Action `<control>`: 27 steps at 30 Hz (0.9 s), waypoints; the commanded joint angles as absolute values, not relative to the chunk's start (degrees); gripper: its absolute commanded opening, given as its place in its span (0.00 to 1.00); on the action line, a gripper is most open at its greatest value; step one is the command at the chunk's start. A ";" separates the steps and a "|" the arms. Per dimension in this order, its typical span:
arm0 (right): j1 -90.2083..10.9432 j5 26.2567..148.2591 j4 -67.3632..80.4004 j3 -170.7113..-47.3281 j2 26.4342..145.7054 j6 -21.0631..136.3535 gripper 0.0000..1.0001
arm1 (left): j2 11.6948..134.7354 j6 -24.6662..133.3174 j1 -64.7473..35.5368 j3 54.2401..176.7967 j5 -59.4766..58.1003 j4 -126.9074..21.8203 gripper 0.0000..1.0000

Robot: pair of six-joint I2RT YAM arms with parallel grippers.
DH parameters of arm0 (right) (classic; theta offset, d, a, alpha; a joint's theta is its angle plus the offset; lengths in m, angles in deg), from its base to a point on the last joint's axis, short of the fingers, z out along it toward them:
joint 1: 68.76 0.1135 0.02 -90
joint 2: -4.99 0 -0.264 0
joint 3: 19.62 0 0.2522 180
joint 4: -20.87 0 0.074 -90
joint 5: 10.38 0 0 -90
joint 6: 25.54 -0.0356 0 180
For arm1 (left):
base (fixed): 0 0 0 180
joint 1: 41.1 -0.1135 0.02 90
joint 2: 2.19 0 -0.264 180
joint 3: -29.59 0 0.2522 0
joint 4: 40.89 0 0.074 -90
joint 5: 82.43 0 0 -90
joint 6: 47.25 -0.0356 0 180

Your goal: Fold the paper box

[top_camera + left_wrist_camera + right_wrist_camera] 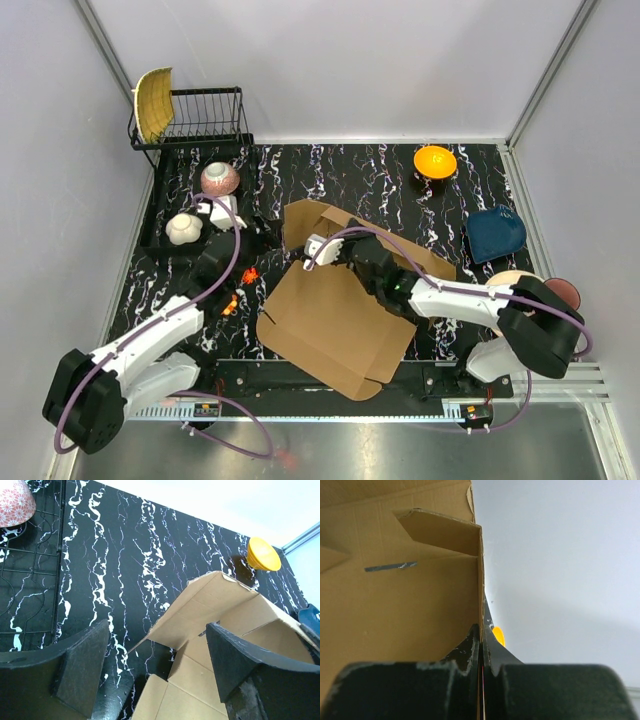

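The paper box (pixel 335 320) is brown cardboard lying mostly flat at the table's middle, with its far wall and flaps (pixel 310 220) standing up. My right gripper (pixel 320 248) is shut on the upright edge of one wall; in the right wrist view its fingers (pixel 470 647) pinch that cardboard edge (pixel 481 580) between them. My left gripper (pixel 252 235) hovers to the left of the box, open and holding nothing. In the left wrist view its gripper (pixel 157 645) frames the raised corner flap (pixel 205 605), which lies ahead and apart from the pads.
A black rack tray (pixel 160 215) at the left holds a pink bowl (pixel 220 178) and a white bowl (pixel 184 228). Behind it stands a wire rack (pixel 205 115) with a yellow plate (pixel 153 102). An orange bowl (pixel 435 160) and a blue dish (pixel 495 233) sit at the right.
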State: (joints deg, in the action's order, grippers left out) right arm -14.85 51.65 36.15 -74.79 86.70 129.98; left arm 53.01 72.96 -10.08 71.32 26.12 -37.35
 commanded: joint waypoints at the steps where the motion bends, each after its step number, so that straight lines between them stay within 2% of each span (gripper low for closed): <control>1: -12.08 43.25 41.55 -71.36 88.13 124.76 0.00 | 51.51 76.23 -10.34 70.25 26.48 -33.91 0.80; 4: -9.00 40.17 44.54 -69.52 88.13 123.88 0.00 | 51.25 79.03 -10.26 68.41 24.81 -32.24 0.79; 8: -8.20 39.45 41.39 -69.68 86.21 118.78 0.00 | 50.46 80.45 -9.64 64.36 24.62 -27.93 0.77; 20: -8.20 40.59 36.21 -69.95 85.58 112.80 0.00 | 58.87 67.63 -5.86 61.63 19.53 -10.88 0.77; 27: -8.29 40.68 35.06 -71.09 86.73 112.10 0.00 | 65.21 62.09 -5.77 67.34 18.47 -16.06 0.76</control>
